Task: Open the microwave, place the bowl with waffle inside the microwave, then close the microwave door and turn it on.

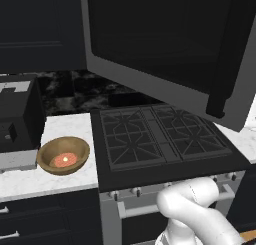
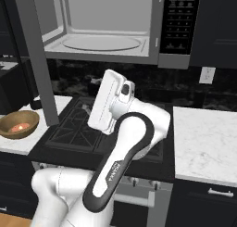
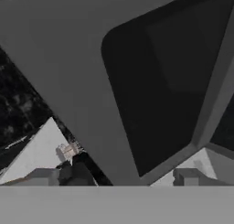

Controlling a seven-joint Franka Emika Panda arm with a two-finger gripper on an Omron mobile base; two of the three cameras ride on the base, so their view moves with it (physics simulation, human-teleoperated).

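The microwave [image 2: 99, 27] hangs above the stove with its light grey interior exposed and the black button panel [image 2: 178, 20] on its right. The microwave door [image 1: 160, 44] stands swung wide open, its dark handle bar [image 1: 222, 84] at the free edge. On the white counter left of the stove sits the tan bowl [image 1: 63, 155], holding the reddish waffle [image 1: 63, 160]; from the right base view the bowl [image 2: 18, 123] lies past the door's edge [image 2: 37, 59]. My gripper [image 3: 131, 175] is open and empty, close to the door's grey frame and dark glass [image 3: 160, 81]. The hand [image 2: 107, 103] hovers over the stove below the microwave.
A black toaster-like box [image 1: 17, 119] stands on the counter just left of the bowl. The black stove [image 1: 160, 134] with its grates lies under the arm. A marble counter [image 2: 206, 138] stretches to the right, with a wall socket [image 2: 207, 74] above it. Dark cabinets surround the microwave.
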